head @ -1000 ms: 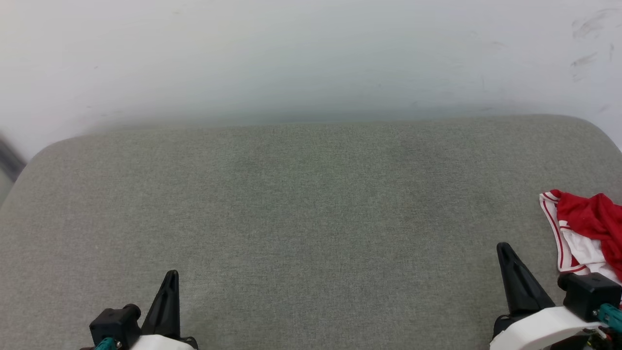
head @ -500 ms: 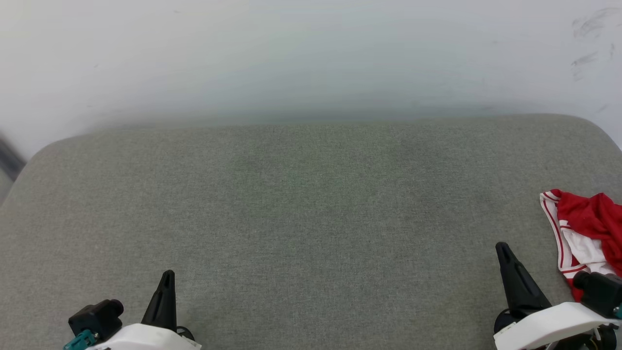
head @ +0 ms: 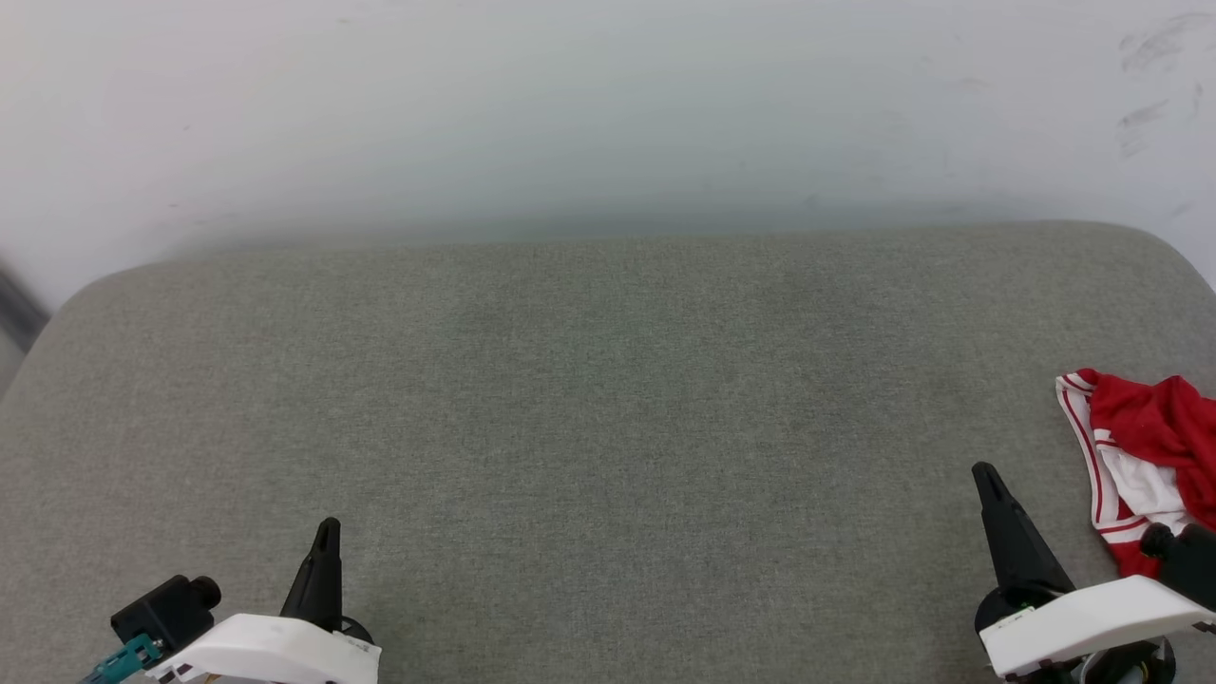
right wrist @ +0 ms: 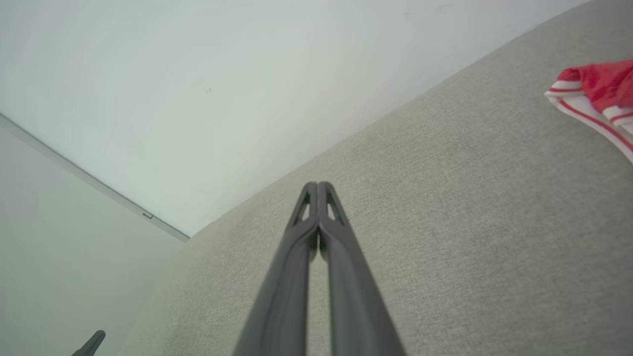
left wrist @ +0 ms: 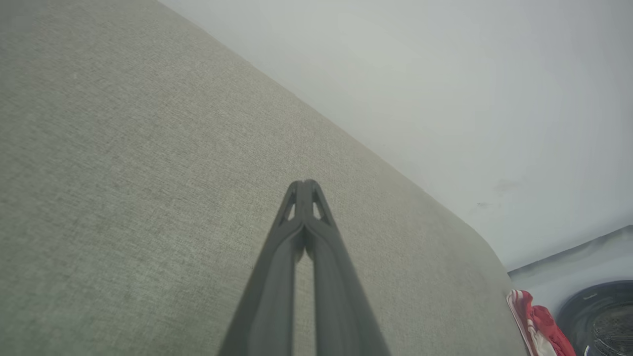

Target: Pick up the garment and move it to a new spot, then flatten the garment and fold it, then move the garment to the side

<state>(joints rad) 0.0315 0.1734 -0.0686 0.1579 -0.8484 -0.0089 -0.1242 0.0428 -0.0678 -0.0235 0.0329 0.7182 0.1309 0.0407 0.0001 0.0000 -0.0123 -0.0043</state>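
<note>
Garment (head: 1157, 427) lies bunched at the R edge of the grey fabric-topped counter (head: 608, 399), in the nearer half, and is cut off by the frame. Red body is rumpled over a white sleeve, w/ striped trim curling down its L side. The part that shows is neither flat nor tidily folded. The chest number isn't visible.

L gripper (head: 329, 528) sits low at near-L, well apart from the garment. R gripper (head: 984, 475) is at near-R, just L of the garment & not touching it. Both pairs of fingers are pressed together, tips meeting, w/ nothing in them.

Step, as a judgement: the scene fits two stages. Either a crumpled garment is waiting to be picked up & carried to the open middle, or it has been put off to the side. The rumpled look leans toward the pick-up, but most of the cloth is out of frame, so I can't settle it.

Any grasp would need the fingers to part before closing on cloth. The R arm is the closer one, & the loose trim edge is the nearest hold.
</note>
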